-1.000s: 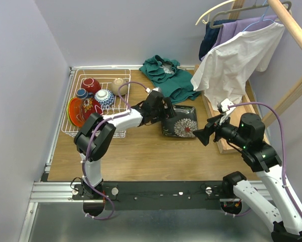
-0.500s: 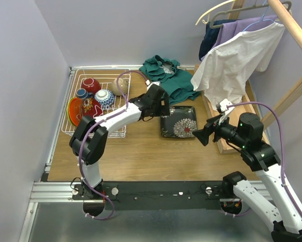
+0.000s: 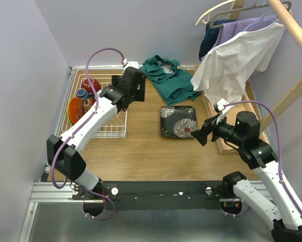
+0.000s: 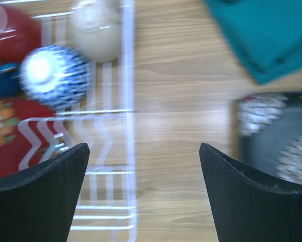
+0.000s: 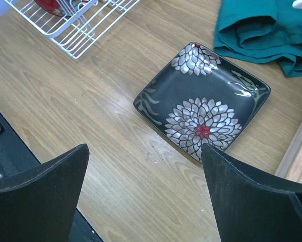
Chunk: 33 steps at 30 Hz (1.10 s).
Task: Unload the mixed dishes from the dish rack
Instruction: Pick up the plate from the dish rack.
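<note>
Room: lavender wall [image 3: 19, 75] closes L side and rear; metal rail [image 3: 57, 131] runs along the table's L edge. Work surface: wooden table [image 3: 140, 151], light grain, flat. Dish rack [image 3: 115, 132] sits in the far-L corner of the table, beside the rail. Rack contents: red cup [image 3: 88, 83] at rear, dark-blue mug [image 3: 81, 94] just in front of it, red and orange plates [image 3: 72, 110] on edge at L side. The L wrist view (blurred) also shows blue-white bowl [image 4: 55, 69] and beige bowl [image 4: 96, 30] near the rack's R wall. Left gripper [image 4: 143, 148] hangs over the rack's R rim, jaws at full spread, nothing btwn them. Teal cloth [image 3: 168, 78] lies crumpled at rear centre. Black square floral plate [image 3: 178, 121] lies flat on the table at centre, outside the rack and apart from it, just in front of the cloth. Right gripper [image 3: 200, 136] hovers above the table just R of the plate, jaws spread wide, empty. Long wooden tray [image 3: 226, 146] lies along the table's R edge. Above it, white shirt [image 3: 236, 55] and purple garment [image 3: 231, 27] hang on hangers by a wooden pole [image 3: 292, 25].
</note>
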{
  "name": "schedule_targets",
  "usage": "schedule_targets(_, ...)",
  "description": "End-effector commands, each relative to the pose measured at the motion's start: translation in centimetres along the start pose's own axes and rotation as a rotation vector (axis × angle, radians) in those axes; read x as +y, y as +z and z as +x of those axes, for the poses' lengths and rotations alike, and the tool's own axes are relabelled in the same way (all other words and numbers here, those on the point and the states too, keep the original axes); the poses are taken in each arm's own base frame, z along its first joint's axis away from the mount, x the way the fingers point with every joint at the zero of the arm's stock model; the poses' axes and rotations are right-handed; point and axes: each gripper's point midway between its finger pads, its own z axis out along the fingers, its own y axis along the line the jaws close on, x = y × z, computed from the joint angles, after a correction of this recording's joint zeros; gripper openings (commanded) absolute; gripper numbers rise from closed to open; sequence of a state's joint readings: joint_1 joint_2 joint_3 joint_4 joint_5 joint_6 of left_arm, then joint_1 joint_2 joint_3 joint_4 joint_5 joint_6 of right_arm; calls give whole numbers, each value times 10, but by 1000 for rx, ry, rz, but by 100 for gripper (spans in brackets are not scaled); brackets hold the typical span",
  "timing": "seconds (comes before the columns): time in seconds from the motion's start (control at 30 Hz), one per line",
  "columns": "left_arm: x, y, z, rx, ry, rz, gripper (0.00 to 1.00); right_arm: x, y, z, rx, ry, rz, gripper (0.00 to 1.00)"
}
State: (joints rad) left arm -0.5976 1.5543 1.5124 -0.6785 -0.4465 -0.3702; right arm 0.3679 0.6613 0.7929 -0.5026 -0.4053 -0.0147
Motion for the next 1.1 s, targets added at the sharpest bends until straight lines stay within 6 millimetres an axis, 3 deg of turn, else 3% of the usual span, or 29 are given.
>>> schedule_targets(0.0,85,-13,8,59,22,-207,99,7,3,-2,-14,1,-42,100)
schedule_targets(0.23,154,-17,28,91,-123,-323,99,13,6,1,-12,28,-75,100)
schedule_targets(0.47,188,-6,56,106,-239,-404,99,13,10,4,-3,31,-84,100)
schedule_targets(0.7,209,8,71,71,-351,-424,99,11,10,8,7,30,-78,100)
schedule_targets(1.07,215,32,84,111,-378,-413,98,5,11,8,14,27,-45,100)
